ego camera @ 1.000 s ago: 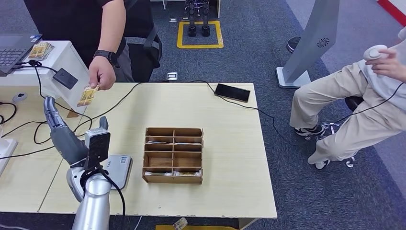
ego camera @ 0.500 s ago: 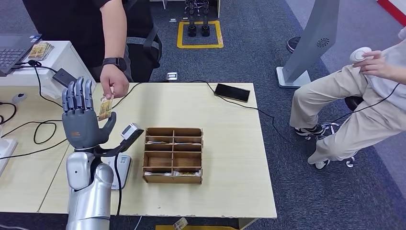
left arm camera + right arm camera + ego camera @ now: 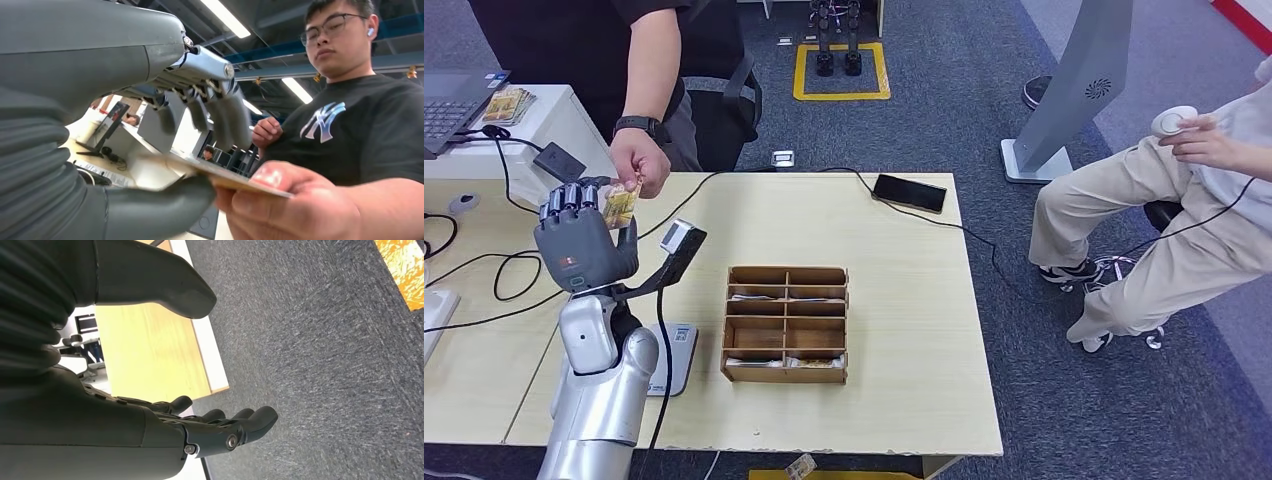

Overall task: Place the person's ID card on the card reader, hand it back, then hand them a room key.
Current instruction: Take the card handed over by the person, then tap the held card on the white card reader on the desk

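My left hand (image 3: 584,240) is raised above the table's left part, palm toward the person. The person's hand (image 3: 639,160) pinches a yellowish ID card (image 3: 621,203) and holds it into my hand. In the left wrist view the card (image 3: 210,172) rests on my thumb, with my fingers (image 3: 225,120) bent above it and a small gap showing. The person's fingers (image 3: 295,210) still grip the card. The grey card reader (image 3: 676,352) lies on the table (image 3: 904,300) beside my forearm. A wooden key box (image 3: 786,323) stands mid-table. My right hand (image 3: 150,425) hangs beside the table, fingers apart, holding nothing.
A black phone (image 3: 909,192) on a cable lies at the table's far edge. Cables (image 3: 484,280) run over the left side. A laptop (image 3: 454,100) and a card stack (image 3: 509,103) sit on the white stand. A seated person (image 3: 1164,230) is at the right.
My left hand turned upright, then bent its fingers forward. The person's hand brought the card from beside my hand into it.
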Robot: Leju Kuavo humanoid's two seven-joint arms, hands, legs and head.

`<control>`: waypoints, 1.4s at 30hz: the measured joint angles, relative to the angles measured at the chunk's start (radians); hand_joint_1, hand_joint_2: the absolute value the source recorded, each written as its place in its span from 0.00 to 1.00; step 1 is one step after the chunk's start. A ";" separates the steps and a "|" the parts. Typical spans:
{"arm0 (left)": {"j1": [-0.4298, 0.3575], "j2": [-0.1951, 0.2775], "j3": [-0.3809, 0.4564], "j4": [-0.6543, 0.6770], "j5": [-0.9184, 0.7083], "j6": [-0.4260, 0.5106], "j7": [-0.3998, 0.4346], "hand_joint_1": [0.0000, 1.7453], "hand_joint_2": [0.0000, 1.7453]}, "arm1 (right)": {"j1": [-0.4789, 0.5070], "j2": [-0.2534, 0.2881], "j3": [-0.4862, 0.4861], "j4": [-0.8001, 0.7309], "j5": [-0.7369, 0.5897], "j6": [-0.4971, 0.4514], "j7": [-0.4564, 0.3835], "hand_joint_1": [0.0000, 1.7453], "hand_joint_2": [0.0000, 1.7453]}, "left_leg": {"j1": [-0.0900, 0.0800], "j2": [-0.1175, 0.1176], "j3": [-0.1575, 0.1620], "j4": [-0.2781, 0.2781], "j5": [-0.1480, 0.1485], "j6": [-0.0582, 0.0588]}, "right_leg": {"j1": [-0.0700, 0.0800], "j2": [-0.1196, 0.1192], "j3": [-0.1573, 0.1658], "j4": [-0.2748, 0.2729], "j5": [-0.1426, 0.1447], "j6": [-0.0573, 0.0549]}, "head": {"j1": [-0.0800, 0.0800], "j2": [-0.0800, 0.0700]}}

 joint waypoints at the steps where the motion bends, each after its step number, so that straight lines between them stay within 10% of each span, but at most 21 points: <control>1: 0.000 0.002 -0.003 0.004 0.000 0.000 -0.003 1.00 1.00 | 0.000 0.000 0.000 0.000 0.000 0.000 0.000 0.00 1.00 | 0.000 0.000 0.000 0.000 0.000 0.000 | 0.000 0.000 0.000 0.000 0.000 0.000 | 0.000 0.000; 24: -0.001 -0.009 0.041 0.028 0.021 0.001 -0.203 1.00 1.00 | 0.000 0.000 0.002 0.001 0.024 0.009 -0.012 0.00 1.00 | 0.000 0.000 -0.001 0.000 0.000 0.000 | 0.000 0.000 0.000 0.000 0.000 0.000 | 0.000 0.000; 42: 0.005 -0.131 0.515 0.059 0.154 0.001 -0.664 1.00 1.00 | 0.004 0.000 0.002 0.004 0.042 0.016 -0.008 0.00 1.00 | 0.000 0.000 0.000 0.000 0.000 0.000 | 0.000 0.000 0.000 0.000 0.000 0.000 | 0.000 0.000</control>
